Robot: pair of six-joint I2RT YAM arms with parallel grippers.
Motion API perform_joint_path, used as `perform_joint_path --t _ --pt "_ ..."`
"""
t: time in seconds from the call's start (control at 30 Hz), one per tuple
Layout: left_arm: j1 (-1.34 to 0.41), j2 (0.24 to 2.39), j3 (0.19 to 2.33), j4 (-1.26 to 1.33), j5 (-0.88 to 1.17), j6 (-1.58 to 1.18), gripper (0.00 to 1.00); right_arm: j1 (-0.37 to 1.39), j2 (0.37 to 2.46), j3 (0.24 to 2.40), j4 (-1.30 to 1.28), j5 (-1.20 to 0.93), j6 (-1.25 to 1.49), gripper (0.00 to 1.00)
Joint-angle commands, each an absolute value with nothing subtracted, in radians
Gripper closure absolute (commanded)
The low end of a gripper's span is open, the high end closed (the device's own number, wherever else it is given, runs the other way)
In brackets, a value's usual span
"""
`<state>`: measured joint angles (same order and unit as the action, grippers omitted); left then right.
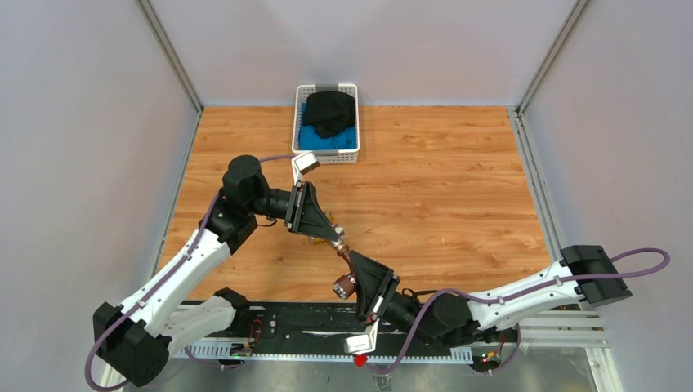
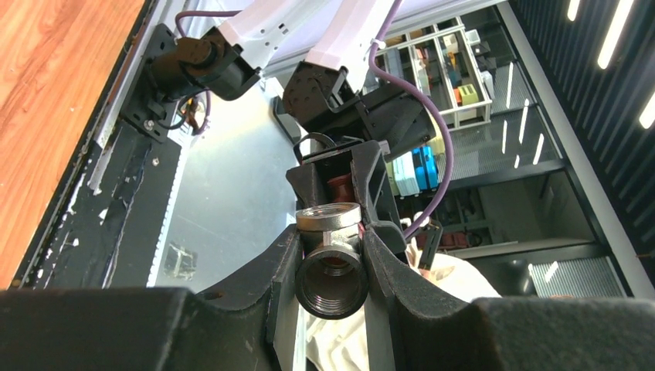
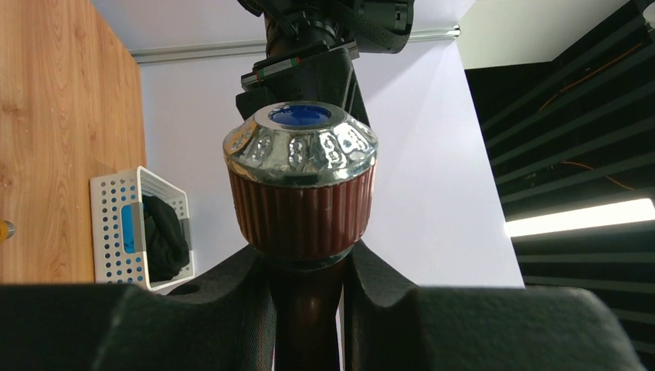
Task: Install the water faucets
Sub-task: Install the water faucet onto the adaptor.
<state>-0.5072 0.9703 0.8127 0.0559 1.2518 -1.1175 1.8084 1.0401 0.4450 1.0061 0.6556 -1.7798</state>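
Top: the arms met over the near middle of the table (image 1: 458,180), with the brown faucet (image 1: 344,279) between them. The yellow faucet (image 1: 314,239) lay on the wood just left.
Left wrist: left gripper (image 2: 330,259) clamped on a grey fitting (image 2: 332,282).
Right wrist: right gripper (image 3: 305,286) clamped on the brown faucet's stem, below its knob (image 3: 301,182).

red-brown faucet (image 3: 300,220) glossy, ribbed (mirror-bright metal cap (image 3: 300,153)); matt wood-grain table (image 1: 441,188); perforated plastic basket (image 1: 335,156).
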Motion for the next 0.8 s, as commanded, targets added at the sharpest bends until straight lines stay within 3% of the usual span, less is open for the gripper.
perform_joint_path --t 0.0,0.4,0.77 --pt "-0.546 0.968 0.85 0.005 1.303 -1.044 1.0 1.77 1.049 0.492 1.085 0.677 -1.739 1.0" --pt "-0.546 0.956 0.851 -0.005 1.259 -1.016 1.0 1.764 1.048 0.495 1.071 0.666 -1.683 1.0" --pt "-0.546 0.929 0.812 0.142 1.201 -1.089 1.0 1.751 1.062 0.475 1.111 0.641 -1.658 1.0"
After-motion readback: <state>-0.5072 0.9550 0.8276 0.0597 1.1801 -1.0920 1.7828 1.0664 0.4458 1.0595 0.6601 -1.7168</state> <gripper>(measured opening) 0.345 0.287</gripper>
